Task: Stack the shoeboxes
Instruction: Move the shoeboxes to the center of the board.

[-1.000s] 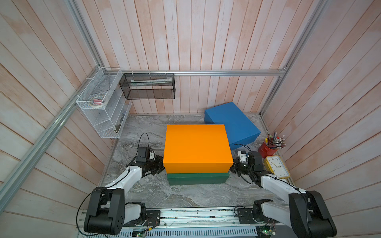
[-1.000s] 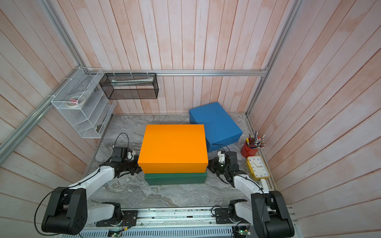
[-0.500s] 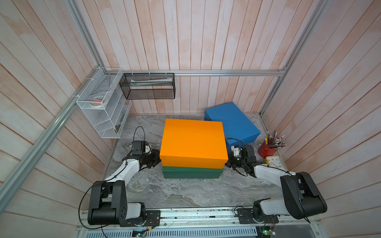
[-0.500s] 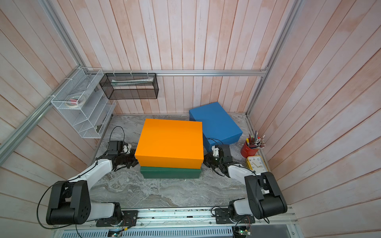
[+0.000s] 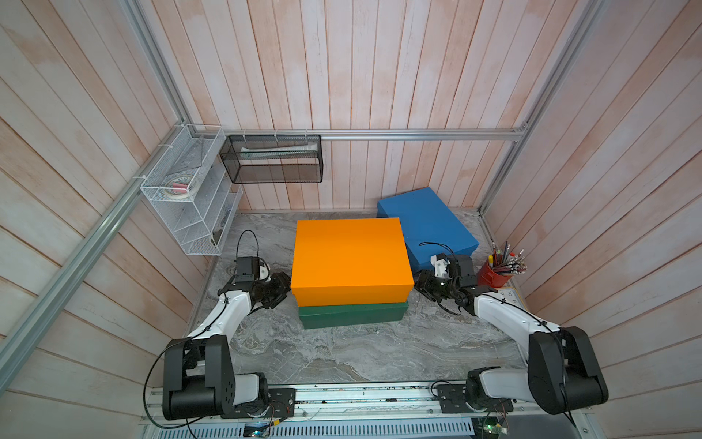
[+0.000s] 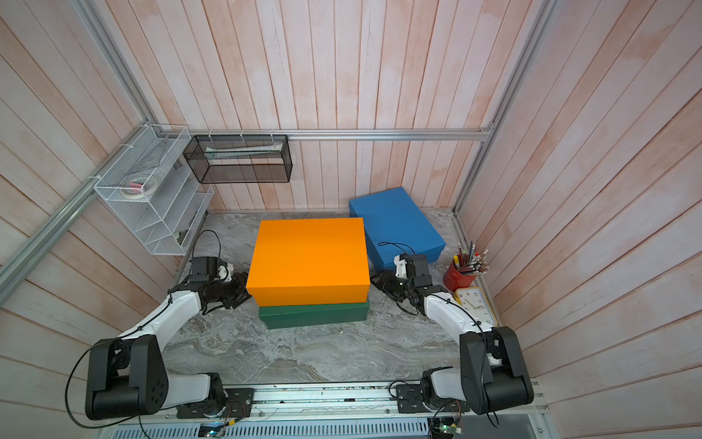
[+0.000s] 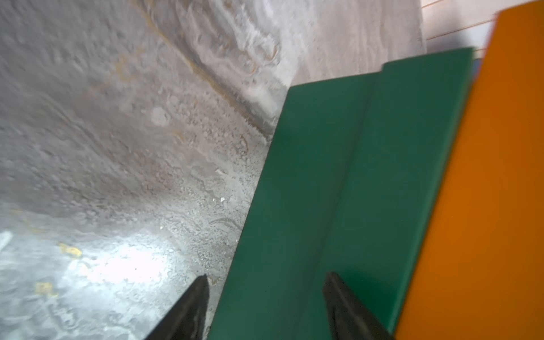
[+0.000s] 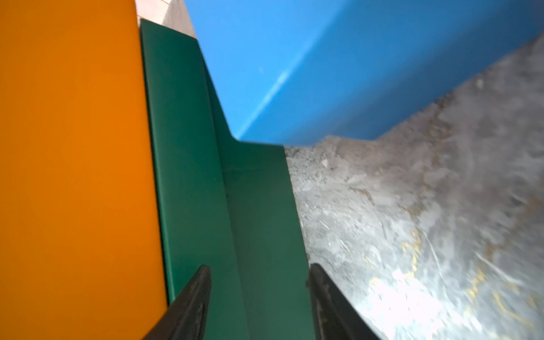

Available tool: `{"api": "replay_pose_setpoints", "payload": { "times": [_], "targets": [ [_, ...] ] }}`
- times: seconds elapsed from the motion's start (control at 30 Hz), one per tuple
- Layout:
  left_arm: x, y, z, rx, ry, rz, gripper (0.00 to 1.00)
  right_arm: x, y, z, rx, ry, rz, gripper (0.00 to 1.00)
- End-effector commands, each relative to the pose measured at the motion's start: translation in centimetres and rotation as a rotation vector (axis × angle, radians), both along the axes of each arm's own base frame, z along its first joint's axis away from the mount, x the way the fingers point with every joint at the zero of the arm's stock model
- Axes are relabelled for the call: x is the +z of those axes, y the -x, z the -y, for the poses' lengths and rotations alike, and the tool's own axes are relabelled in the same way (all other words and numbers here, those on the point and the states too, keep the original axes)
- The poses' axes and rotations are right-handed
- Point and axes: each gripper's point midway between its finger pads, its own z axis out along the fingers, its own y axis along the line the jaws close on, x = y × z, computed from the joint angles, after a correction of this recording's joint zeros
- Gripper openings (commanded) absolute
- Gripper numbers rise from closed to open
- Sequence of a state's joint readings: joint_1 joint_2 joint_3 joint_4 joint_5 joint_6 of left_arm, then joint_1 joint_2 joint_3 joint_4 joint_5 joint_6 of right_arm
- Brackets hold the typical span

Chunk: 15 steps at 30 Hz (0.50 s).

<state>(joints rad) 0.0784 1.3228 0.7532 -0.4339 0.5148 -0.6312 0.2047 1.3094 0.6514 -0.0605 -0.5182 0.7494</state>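
Two shoeboxes are stacked mid-table point(image 5: 342, 353): the orange box point(image 5: 351, 258) sits on the dark green box point(image 5: 351, 313), and the blue box point(image 5: 429, 224) lies on the table just behind the stack, toward the right. The left gripper point(image 5: 283, 290) and the right gripper point(image 5: 419, 285) flank the stack's ends, each with jaws spread apart, holding nothing.

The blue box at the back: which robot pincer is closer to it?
The right pincer, just in front of the blue box, at one end of the orange box. The left pincer is at the opposite end, farther away.
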Motion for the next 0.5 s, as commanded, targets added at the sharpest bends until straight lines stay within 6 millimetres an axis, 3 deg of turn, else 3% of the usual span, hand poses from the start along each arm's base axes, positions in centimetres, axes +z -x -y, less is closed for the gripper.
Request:
{"api": "replay_pose_setpoints", "payload": {
  "times": [0.0, 0.13, 0.23, 0.33, 0.47],
  "targets": [
    [3.1, -0.2, -1.2, 0.003, -0.09, 0.071, 0.71, 1.7, 0.9, 1.3, -0.008, 0.066, 0.035, 0.6],
    [6.9, 0.0, -1.9, 0.017, -0.147, 0.149, 0.75, 5.4, 1.1, 2.7, -0.052, 0.092, 0.128, 0.68],
    [10.1, -0.1, -1.5, -0.003, -0.14, 0.242, 0.9, 8.6, 0.7, 3.2, -0.073, 0.056, 0.225, 0.78],
    [12.8, -0.1, -0.7, -0.038, -0.115, 0.321, 1.0, 11.9, -0.1, 2.0, -0.028, -0.024, 0.331, 0.84],
    [15.1, -0.1, 0.6, -0.091, -0.072, 0.385, 1.0, 14.5, -1.2, -0.1, 0.071, -0.124, 0.392, 0.87]
  ]
}}
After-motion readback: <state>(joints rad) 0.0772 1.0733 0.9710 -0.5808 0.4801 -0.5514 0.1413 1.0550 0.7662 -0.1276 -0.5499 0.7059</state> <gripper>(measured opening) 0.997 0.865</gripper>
